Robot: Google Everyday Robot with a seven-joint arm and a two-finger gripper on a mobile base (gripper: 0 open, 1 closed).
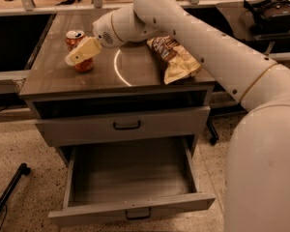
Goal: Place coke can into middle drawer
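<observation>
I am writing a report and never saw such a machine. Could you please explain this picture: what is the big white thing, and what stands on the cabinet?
The big white shape is a robot arm, reaching in from the right. At its tip is a cream-coloured pincer, its grasping part, right at a red coke can on the left of the cabinet top. Whether it grips the can, I cannot tell. A yellow-brown chip bag lies further right. Below, the upper drawer is closed and the drawer below it is pulled open. One camera looks down on the cabinet from the front; where it is mounted does not show.
</observation>
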